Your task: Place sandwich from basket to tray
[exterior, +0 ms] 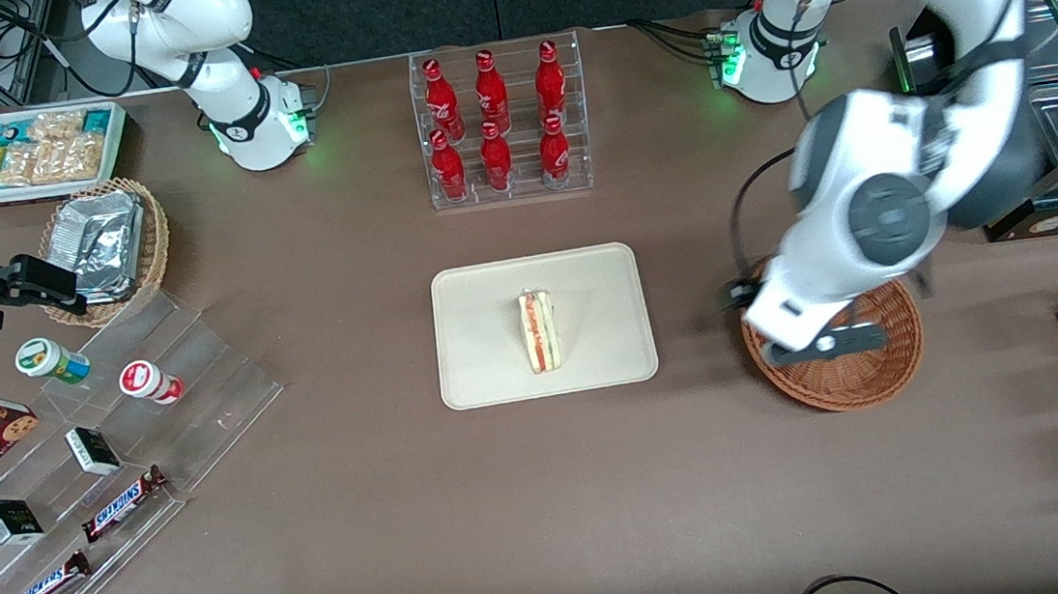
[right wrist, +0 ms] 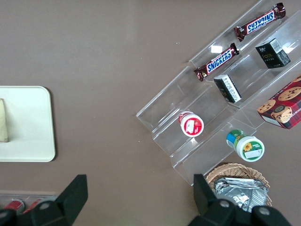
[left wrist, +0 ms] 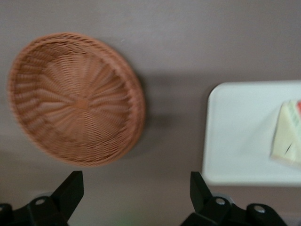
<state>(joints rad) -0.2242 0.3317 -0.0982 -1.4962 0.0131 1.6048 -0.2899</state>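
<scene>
**Sandwich on tray, basket bare**

The sandwich (exterior: pixel 539 331) lies near the middle of the cream tray (exterior: pixel 488 378), filling edge up, with bare tray surface all around it. The reddish-brown basket (exterior: pixel 872 378) sits beside the tray toward the working arm's end of the table, apart from it by a strip of brown table (exterior: pixel 413 502); the wrist view shows nothing in its weave. The gripper (exterior: pixel 839 341) hovers over the basket, apparently above its rim, its fingers (left wrist: pixel 70 190) spread wide and holding nothing.
</scene>
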